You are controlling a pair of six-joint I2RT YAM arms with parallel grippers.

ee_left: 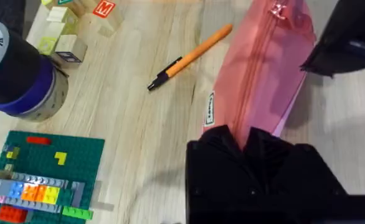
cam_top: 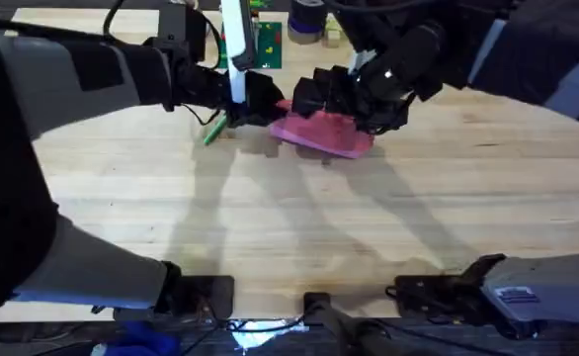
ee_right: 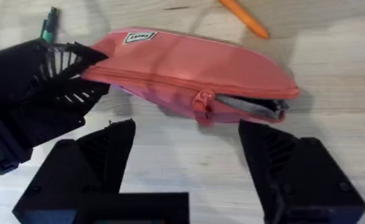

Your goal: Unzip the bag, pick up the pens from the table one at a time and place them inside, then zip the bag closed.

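The left gripper (ee_right: 76, 71) is pinching one end of the pink bag (ee_right: 195, 65) near the table's (cam_top: 299, 218) far edge, while the right gripper (ee_right: 189, 162) is hovering wide open beside the zipper pull (ee_right: 202, 102)

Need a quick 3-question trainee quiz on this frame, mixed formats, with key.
1. True or false: the pink pouch is partly unzipped.
2. Which hand grips one end of the pouch? A) left hand B) right hand C) neither
3. Fill in: the pen lying on the table just beyond the pouch in the left wrist view is ____ with a black tip.

Key:
1. True; the zipper gapes at one end, past the pull.
2. A; its fingers close on the pouch end, while the right hand is open beside the pull.
3. Orange; the orange pen.
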